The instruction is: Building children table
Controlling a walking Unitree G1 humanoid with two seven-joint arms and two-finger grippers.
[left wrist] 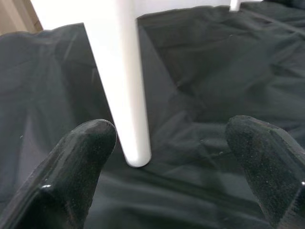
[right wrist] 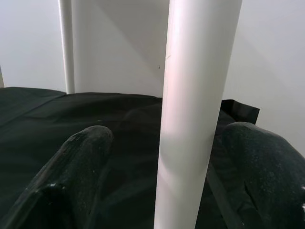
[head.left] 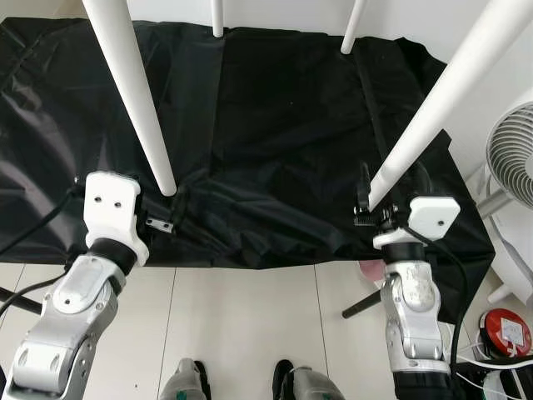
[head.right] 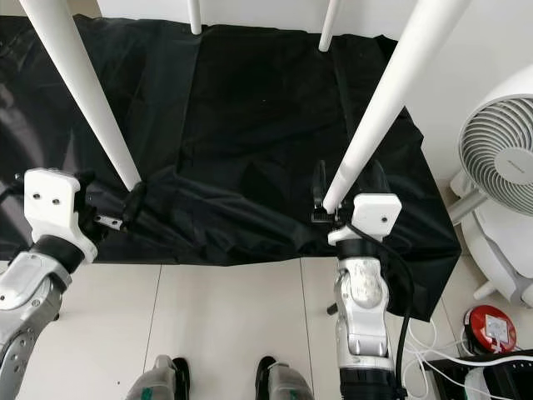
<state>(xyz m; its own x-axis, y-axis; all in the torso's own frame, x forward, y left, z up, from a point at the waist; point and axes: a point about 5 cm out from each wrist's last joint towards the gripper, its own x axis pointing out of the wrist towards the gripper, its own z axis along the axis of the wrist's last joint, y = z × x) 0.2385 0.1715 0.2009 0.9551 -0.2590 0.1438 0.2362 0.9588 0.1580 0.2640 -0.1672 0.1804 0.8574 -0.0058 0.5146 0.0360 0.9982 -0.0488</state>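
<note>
A white children's table stands on a black cloth (head.left: 283, 125); its four round legs slant down to the cloth. The foot of the near left leg (head.left: 137, 100) rests just ahead of my left gripper (head.left: 161, 210), which is open with a finger on each side and a clear gap to the leg (left wrist: 128, 95). My right gripper (head.left: 390, 200) is open around the lower end of the near right leg (head.left: 433, 108); in the right wrist view that leg (right wrist: 195, 109) runs between the fingers untouched. Both far legs (head.left: 217, 18) stand at the back.
The cloth's front edge (head.left: 250, 262) hangs just before my arms, with pale tiled floor (head.left: 250, 325) below. A white fan (head.left: 512, 158) stands at the right, and a red round object (head.left: 504, 331) and cables lie on the floor beneath it. My feet (head.left: 241, 383) show at the bottom.
</note>
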